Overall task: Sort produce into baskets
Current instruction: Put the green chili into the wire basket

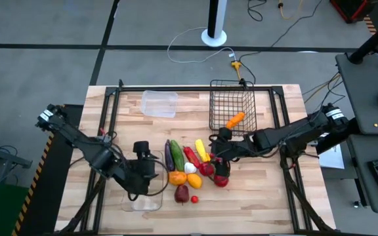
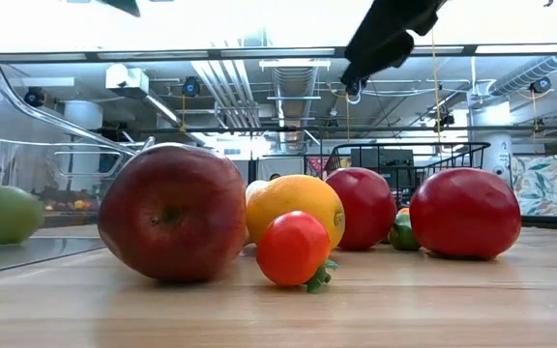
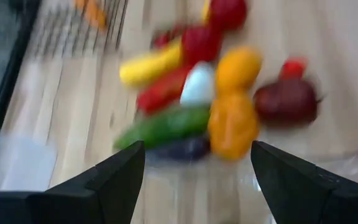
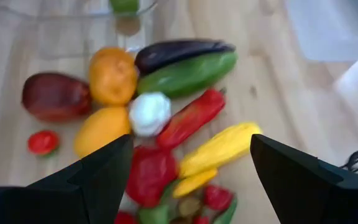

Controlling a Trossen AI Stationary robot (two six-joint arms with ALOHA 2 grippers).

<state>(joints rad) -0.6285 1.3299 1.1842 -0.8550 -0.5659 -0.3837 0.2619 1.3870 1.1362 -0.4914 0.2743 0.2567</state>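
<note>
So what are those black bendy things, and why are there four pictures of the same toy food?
Those are two robot arms working at a wooden table. One picture looks straight down from above, one peeks across from table height, and the other two come from little cameras on the arms' wrists.

The left gripper is over a clear tray at the near edge, and a green fruit lies in that tray. The right gripper hovers over the pile of produce: an eggplant, a cucumber, a yellow pepper, a white bulb and a small tomato.

A carrot already lies in the black wire basket. A small clear tub sits beside it.

Both grippers' fingers are open and hold nothing.
</note>
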